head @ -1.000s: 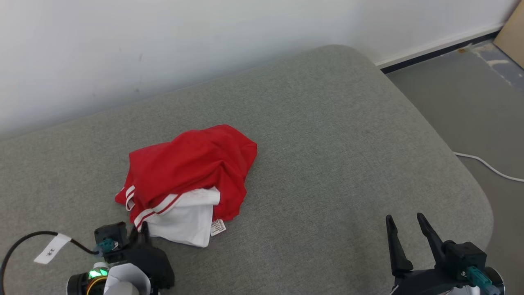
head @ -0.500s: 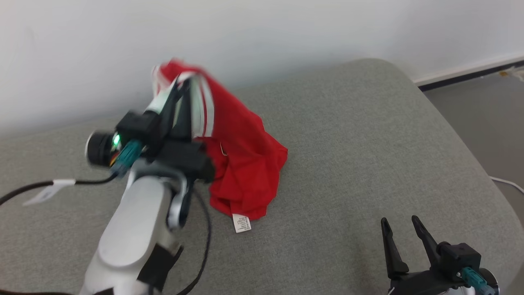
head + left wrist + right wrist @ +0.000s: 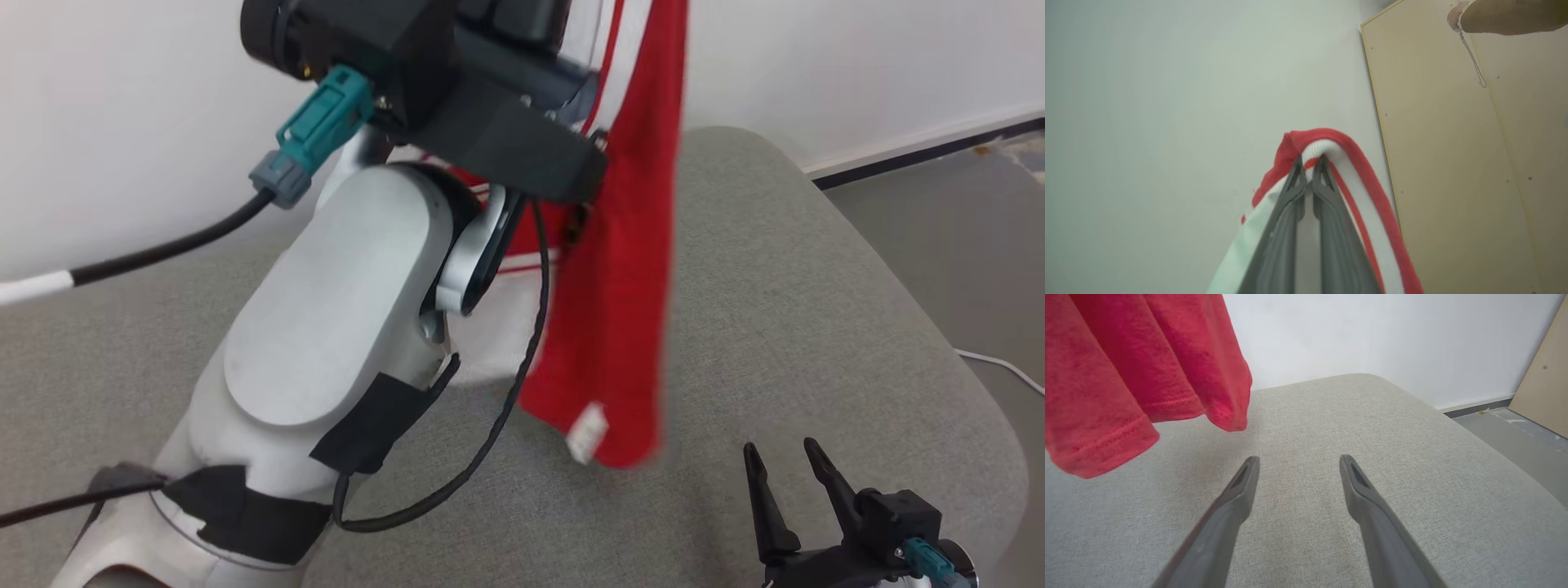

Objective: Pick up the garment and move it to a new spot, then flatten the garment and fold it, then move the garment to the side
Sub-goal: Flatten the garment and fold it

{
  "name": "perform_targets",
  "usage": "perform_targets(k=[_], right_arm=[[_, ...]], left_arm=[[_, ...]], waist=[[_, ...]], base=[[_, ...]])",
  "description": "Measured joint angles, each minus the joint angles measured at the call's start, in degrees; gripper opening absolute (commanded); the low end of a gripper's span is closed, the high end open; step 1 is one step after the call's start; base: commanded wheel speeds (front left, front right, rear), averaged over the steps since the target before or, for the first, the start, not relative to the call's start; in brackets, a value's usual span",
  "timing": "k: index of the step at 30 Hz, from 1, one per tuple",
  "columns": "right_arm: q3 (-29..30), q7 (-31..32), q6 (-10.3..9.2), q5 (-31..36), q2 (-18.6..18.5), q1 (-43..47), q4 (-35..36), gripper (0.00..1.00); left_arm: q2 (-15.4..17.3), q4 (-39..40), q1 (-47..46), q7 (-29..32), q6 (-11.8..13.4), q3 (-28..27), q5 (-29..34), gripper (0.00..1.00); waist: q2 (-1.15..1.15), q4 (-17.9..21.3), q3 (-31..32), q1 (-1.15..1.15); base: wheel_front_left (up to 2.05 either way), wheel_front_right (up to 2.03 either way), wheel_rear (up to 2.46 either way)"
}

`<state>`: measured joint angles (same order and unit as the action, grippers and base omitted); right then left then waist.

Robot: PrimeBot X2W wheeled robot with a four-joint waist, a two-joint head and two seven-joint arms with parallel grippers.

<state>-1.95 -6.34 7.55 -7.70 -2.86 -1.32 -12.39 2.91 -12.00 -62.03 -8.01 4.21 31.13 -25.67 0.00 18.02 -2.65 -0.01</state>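
Over the grey cushion, the left gripper, closed tight, dangles the red-and-white garment by its striped edge; the right gripper sits wide, empty. That thin pinch may slip during transfer.

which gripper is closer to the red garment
Left. The left gripper is shut on the garment, holding it up by its striped edge; the right gripper sits open, low beside where it hangs, not touching.

grey cushion | white wall — behind | beige board | white cable — floor
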Motion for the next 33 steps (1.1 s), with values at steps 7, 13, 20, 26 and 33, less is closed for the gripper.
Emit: perform_targets(k=[7,13,20,26,33], right_arm=[[0.6,-0.6,0.0,-0.2,0.0,0.0,-0.4,1.0],[0.3,-0.7,0.0,-0.3,0.0,-0.3,-0.3,1.0],[0.6,-0.4,0.0,0.1,0.0,-0.5,0.2,1.0],[0.4,0.3,0.0,0.7,0.0,-0.5,0.4,1.0],[1.0,1.6,0.0,1.9,0.0,-0.4,1.5,1.0]], left_arm=[[1.5,-5.6,1.2,3.2,7.5,0.3,-0.5,0.0],[7.5,-15.9,16.2,5.6,11.5,-4.0,-4.4,0.0],[12.0,-24.1,27.5,3.0,12.9,-9.7,-9.2,0.0],[14.3,-29.3,32.0,-0.2,13.0,-13.2,-11.9,0.03],[14.4,-30.1,34.2,-3.4,10.3,-12.9,-12.3,1.0]], waist=[[0.0,-0.9,-0.6,0.0],[0.0,-2.8,-0.9,0.01],[0.0,-4.5,-1.5,0.01],[0.0,-6.7,-1.4,0.01],[0.0,-8.9,-0.5,0.01]], base=[[0.0,0.0,0.0],[0.0,0.0,0.0],[0.0,0.0,0.0],[0.0,0.0,0.0],[0.0,0.0,0.0]])
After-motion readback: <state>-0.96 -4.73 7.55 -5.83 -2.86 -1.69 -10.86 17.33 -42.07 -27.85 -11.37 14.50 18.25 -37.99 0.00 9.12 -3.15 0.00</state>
